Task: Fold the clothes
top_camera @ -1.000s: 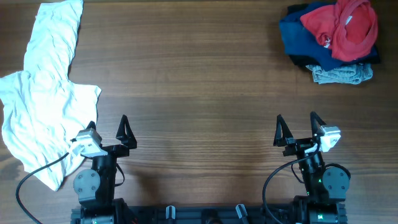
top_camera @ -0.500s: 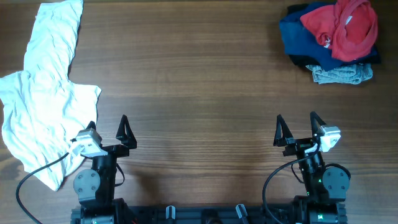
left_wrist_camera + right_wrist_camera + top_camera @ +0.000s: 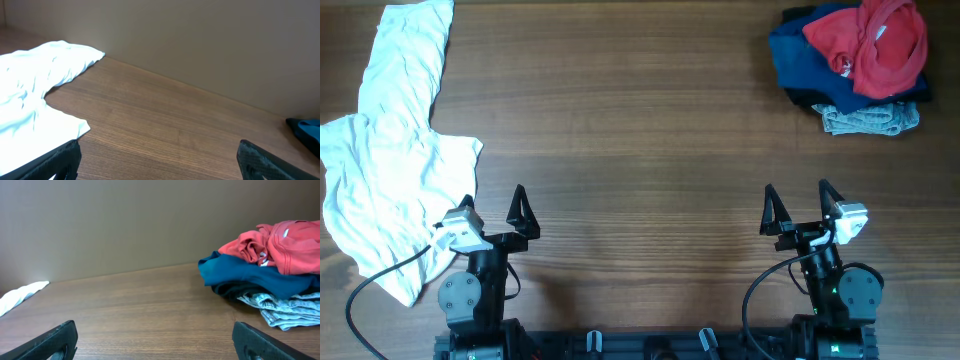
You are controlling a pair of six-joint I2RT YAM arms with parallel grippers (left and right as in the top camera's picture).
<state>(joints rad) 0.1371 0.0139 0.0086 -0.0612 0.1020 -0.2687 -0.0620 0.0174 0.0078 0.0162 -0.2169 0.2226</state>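
Note:
The clothes lie in two places. A large white shirt (image 3: pixel 390 140) is spread crumpled along the table's left side; it fills the left of the left wrist view (image 3: pixel 35 95). At the far right corner a red T-shirt (image 3: pixel 875 45) tops a pile with a dark blue piece (image 3: pixel 805 60) and a grey piece (image 3: pixel 870 120); the right wrist view shows that red T-shirt (image 3: pixel 280 247) too. My left gripper (image 3: pixel 492 212) stands open at the near edge, beside the white shirt's hem. My right gripper (image 3: pixel 800 210) is open too, well short of the pile. Both are empty.
The brown wooden table (image 3: pixel 640 140) stretches between the two heaps. A plain wall (image 3: pixel 125 225) rises behind the table's far edge. Both arm bases and their cables sit at the near edge.

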